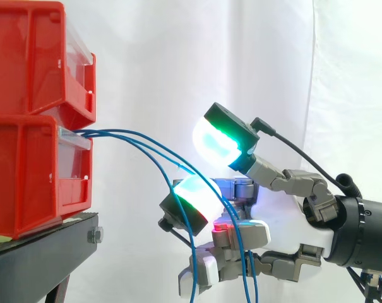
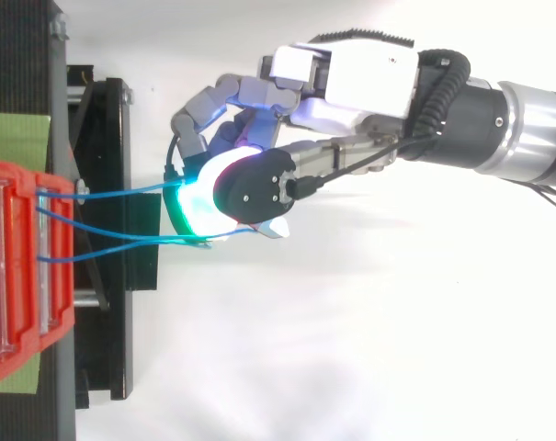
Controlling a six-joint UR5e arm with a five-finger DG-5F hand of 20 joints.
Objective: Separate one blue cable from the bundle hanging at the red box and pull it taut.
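Several thin blue cables (image 1: pixel 135 134) leave the front of the lower red bin (image 1: pixel 26 170) and arc right and down in slack curves. In the top view the cables (image 2: pixel 121 191) run from the bin (image 2: pixel 20 276) to my hand (image 2: pixel 360 78). The hand (image 1: pixel 247 235) sits at the bundle to the right of the bins, its fingers curled. In the side view most of the cables pass in front of a lower cyan-glowing pad (image 1: pixel 194 197) and hang down below. An upper green-cyan pad (image 1: pixel 219 142) stands clear above them. Which single cable is held is hidden.
A second red bin (image 1: pixel 26 63) is stacked on the lower one, both on a black stand (image 1: pixel 45 252). A white curtain hangs behind. Open space lies right of the stand and below the hand, where the cable ends dangle.
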